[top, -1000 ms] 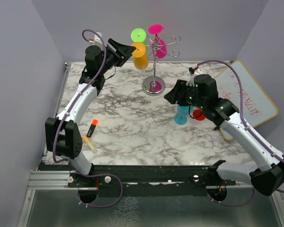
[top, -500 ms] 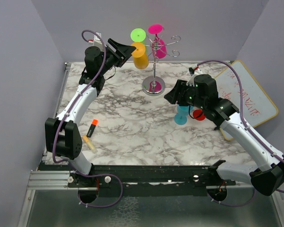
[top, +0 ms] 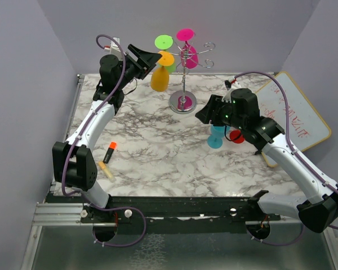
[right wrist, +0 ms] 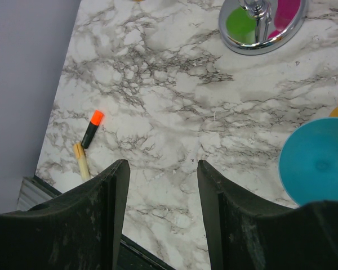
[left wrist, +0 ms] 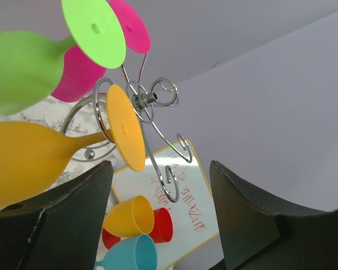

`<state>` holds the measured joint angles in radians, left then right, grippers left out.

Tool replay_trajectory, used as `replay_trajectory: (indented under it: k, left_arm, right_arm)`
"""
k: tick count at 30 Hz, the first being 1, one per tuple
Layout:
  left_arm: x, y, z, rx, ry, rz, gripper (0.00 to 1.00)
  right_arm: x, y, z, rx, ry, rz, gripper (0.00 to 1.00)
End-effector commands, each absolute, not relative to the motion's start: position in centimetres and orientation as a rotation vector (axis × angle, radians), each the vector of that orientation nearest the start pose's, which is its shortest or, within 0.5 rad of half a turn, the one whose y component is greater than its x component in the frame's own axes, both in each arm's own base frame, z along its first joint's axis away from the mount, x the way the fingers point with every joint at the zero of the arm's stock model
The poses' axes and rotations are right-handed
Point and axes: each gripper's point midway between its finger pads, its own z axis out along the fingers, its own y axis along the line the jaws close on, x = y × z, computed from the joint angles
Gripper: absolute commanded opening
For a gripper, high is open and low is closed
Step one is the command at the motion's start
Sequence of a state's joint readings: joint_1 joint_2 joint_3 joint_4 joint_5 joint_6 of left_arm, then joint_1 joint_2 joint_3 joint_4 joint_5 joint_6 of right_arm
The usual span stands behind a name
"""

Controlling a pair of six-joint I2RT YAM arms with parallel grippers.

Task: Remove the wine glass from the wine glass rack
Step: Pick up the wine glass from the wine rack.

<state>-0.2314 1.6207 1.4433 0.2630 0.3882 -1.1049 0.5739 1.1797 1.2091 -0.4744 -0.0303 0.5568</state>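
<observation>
A green glass [top: 164, 41] and a pink glass [top: 185, 35] are hung close at 12 and 1 o'clock of the orange wine glass [top: 159, 77]. That opaque glass is tilted, foot hooked on the wine glass rack [top: 183, 102], at its 9 o'clock. The left gripper [left wrist: 160, 169] is spread wide, clamping nothing; the right gripper [right wrist: 162, 166] is parted, empty.

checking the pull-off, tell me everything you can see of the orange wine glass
The orange wine glass looks like opaque matte plastic: rounded bowl, thin stem, flat round foot. It hangs foot-up and tilted, bowl leaning toward the left gripper, its foot caught in a scroll arm of the wine glass rack. In the left wrist view the bowl sits just above one finger; contact is unclear. The open jaws do not clamp it.
</observation>
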Motion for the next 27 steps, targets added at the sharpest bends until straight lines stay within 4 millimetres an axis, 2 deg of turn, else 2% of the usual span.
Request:
replay_trajectory:
  k: [1,4,6,16,27]
  left_arm:
    - [45.7,-21.8,42.7,-0.287,1.537,-1.369,0.72]
    - [45.5,-21.9,43.5,-0.263,1.523,-1.372,0.73]
    - [45.6,-21.7,43.4,-0.268,1.526,-1.359,0.73]
    - [47.6,-21.6,39.6,-0.331,1.657,-1.266,0.66]
    - [49.4,-22.3,38.1,-0.343,1.697,-1.247,0.56]
  right_arm:
    - [29.7,21.8,27.4,-0.032,2.131,0.687,0.57]
    - [29.8,21.8,27.4,-0.031,2.13,0.687,0.57]
    - [29.7,21.9,27.5,-0.035,2.131,0.692,0.57]
    - [29.7,21.8,27.7,-0.032,2.125,0.692,0.57]
    - [29.8,21.8,27.6,-0.035,2.126,0.686,0.57]
